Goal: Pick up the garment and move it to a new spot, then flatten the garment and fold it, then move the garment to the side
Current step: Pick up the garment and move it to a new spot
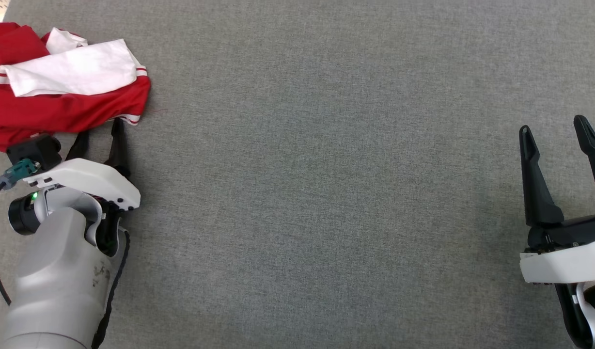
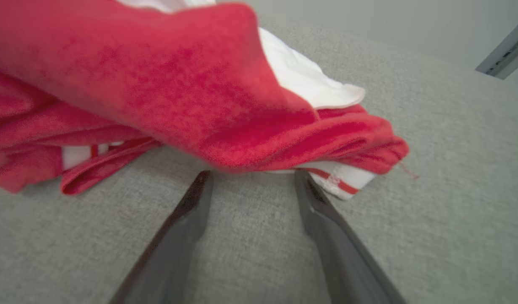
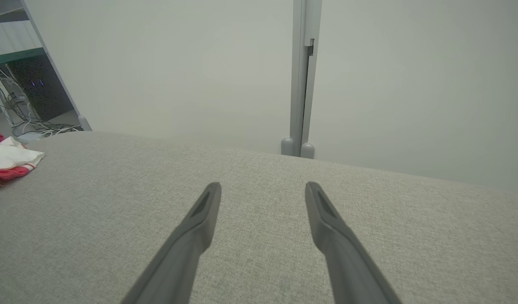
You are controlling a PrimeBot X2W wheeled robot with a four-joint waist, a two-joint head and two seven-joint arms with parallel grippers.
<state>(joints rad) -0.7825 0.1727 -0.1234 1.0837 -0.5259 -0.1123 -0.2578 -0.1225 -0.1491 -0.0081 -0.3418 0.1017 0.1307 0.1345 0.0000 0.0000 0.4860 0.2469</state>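
Garment: red with white panels and striped trim, lying crumpled at the far left of the grey cloth surface, near its back edge. In my left wrist view the garment is a loose heap with a red fold overhanging the front.
Left gripper: just below the garment's near hem. I read the jaws as spread wide with nothing between them. In the wrist view the left gripper has both fingertips right at the hem, one by the striped cuff; whether they touch the cloth I cannot tell.
Surface: bare grey weave across the middle.
Right gripper: far right, well apart from the garment, jaws wide and holding nothing. Its own view shows the right gripper above bare cloth, the garment at the left edge, and a pale wall behind.
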